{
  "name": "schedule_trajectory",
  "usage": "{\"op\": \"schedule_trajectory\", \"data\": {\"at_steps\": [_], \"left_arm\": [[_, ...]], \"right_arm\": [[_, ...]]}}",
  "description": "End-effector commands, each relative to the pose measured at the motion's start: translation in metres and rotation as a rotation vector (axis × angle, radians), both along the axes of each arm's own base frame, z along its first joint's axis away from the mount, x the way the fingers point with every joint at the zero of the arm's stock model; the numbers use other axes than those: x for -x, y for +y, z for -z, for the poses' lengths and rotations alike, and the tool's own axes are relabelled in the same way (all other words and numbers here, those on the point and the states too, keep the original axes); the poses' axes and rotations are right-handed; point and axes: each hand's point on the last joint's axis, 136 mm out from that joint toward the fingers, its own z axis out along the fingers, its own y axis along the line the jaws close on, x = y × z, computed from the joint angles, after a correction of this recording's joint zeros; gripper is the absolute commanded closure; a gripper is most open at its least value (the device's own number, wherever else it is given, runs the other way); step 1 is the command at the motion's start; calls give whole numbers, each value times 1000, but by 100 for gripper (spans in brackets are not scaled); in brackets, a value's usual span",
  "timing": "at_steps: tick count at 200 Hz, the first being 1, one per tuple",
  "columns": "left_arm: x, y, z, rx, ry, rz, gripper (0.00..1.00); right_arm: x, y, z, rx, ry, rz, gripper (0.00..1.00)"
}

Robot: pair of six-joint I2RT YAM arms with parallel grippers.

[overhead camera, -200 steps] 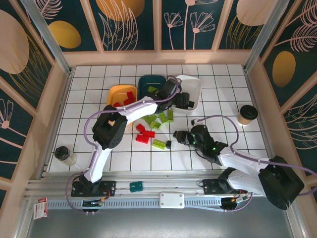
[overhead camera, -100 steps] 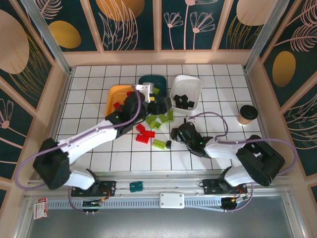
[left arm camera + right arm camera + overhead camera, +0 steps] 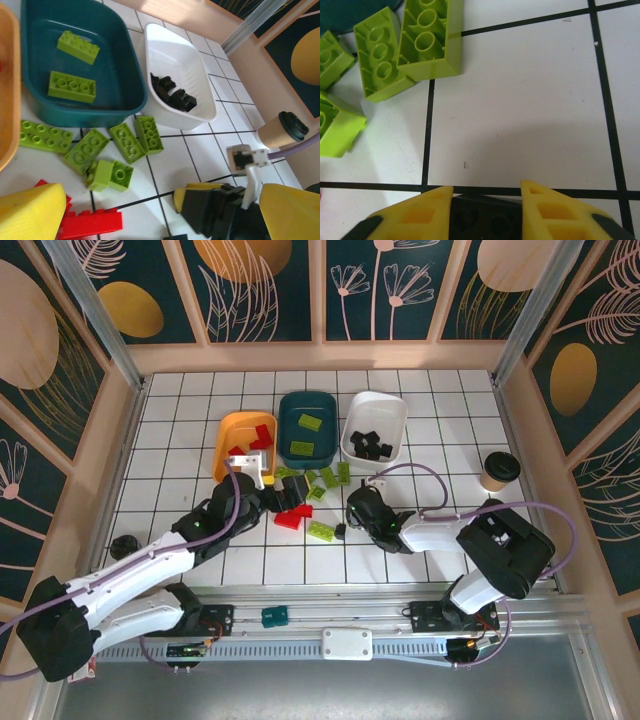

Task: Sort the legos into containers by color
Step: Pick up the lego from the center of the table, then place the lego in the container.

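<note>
The right gripper (image 3: 486,194) is clamped on a black lego (image 3: 482,212) held between its fingers. Lime legos (image 3: 427,35) lie ahead, to its left. The left gripper (image 3: 160,196) stands spread wide, holding nothing. The dark teal tray (image 3: 122,60) lies ahead of it, the white tray (image 3: 170,55) further right.

You see only part of the black lego (image 3: 485,217) between the fingers (image 3: 420,210) of the right gripper (image 3: 486,189); the picture's lower edge cuts it. In the left wrist view the left edge cuts the orange-yellow tray (image 3: 6,100), and a finger (image 3: 30,210) of the left gripper (image 3: 160,195) hides part of a red lego (image 3: 92,222).
</note>
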Motion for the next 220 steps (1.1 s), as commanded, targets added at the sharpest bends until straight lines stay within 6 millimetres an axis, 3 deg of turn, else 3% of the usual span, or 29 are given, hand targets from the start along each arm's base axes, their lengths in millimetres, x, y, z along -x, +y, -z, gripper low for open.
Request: {"op": "schedule_trajectory", "data": {"at_steps": [1,24,50,88,106,128,159,195,220], "left_arm": [[7,11,9,-12,16,-24,1],[12,17,17,-33,26,-24,1],[17,20,35,-45,61,-24,1],[25,23,52,-21,98,-20,1],[29,26,57,-15,112,-26,1],[32,30,64,-14,137,-39,1],[36,32,71,-7,161,-43,1],[39,37,80,-31,182,-49,1],[39,41,88,-83,198,-59,3]], "right_arm": [[5,-23,4,61,13,19,75],[2,-25,-19,26,-40,-11,79],[-10,-20,-66,-45,-128,-61,80],[-68,-25,-127,-95,-233,-64,80],[-99,-21,-133,-62,-245,-65,79],[-143,-21,-119,-31,-214,-41,78],[-184,-13,-100,4,-173,-33,75],[-200,-3,-98,-4,-166,-53,44],[-191,-1,-118,-18,-202,-65,38]]}}
